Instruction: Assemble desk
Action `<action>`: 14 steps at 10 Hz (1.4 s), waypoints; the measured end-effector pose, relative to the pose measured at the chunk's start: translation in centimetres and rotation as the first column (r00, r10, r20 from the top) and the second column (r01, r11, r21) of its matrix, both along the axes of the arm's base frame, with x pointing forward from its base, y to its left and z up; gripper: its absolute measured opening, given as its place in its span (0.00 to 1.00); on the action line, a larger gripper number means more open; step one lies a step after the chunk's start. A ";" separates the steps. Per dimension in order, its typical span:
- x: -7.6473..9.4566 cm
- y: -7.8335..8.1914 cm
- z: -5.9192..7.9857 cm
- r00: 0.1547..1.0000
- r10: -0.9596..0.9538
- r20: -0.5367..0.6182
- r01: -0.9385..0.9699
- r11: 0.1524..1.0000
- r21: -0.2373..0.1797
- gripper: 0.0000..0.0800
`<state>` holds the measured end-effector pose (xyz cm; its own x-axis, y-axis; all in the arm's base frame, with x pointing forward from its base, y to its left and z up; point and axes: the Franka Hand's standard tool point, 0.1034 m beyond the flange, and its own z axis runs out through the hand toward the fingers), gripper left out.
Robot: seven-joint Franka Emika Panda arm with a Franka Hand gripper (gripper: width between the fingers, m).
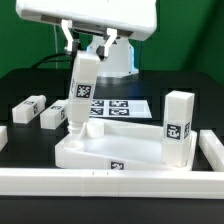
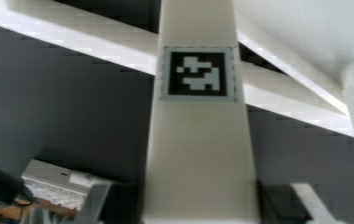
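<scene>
Leg being set into a corner of the desk top point(image 1: 110, 152).
At the desk top's end on the exterior view's right, an upright leg point(image 1: 180, 125) stands seated; over its near corner on that view's left, the hand point(image 1: 87, 50) is clamped on a tilted leg point(image 1: 82, 92), I think to guide its foot in. The wrist view shows this leg's tag point(image 2: 199, 74) straight on.

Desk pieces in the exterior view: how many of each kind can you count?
Desk top: 1
Leg blocks: 4 (held leg, standing leg, first lying leg, second lying leg)
Total: 5
</scene>
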<state>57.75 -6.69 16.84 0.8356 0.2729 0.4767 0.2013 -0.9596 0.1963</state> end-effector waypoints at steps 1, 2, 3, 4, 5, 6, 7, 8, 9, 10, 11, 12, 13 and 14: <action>0.0 0.0 0.0 1.000 0.000 -0.001 0.000 1.000 0.000 0.36; 0.0 -0.1 -0.1 1.000 0.002 -0.006 -0.002 1.000 0.001 0.36; 0.2 -1.0 0.0 1.000 -0.005 -0.029 0.005 1.000 0.016 0.36; 0.6 -1.9 0.4 1.000 -0.010 -0.029 0.011 1.000 0.022 0.36; 0.9 -2.7 0.6 1.000 -0.008 -0.023 0.008 1.000 0.019 0.36; 0.7 -2.4 0.4 1.000 -0.014 -0.026 0.014 1.000 0.027 0.36; 0.7 -2.3 0.4 1.000 -0.012 -0.027 0.013 1.000 0.027 0.36; 0.7 -2.4 0.3 1.000 -0.013 -0.028 0.013 1.000 0.027 0.36; 0.7 -2.4 0.3 1.000 -0.013 -0.028 0.014 1.000 0.027 0.36; 0.7 -2.4 0.3 1.000 -0.013 -0.029 0.013 1.000 0.028 0.36; 0.8 -2.5 0.3 0.999 -0.010 -0.038 0.011 0.999 0.035 0.36; 1.1 -2.5 0.6 0.999 -0.004 -0.042 0.006 0.999 0.042 0.36; 1.5 -2.2 0.8 0.999 0.004 -0.035 -0.003 0.999 0.047 0.36; 1.8 -1.9 0.9 1.000 0.006 -0.031 -0.005 0.998 0.058 0.36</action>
<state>59.54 -8.57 17.70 0.8488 0.2502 0.4658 0.2117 -0.9681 0.1343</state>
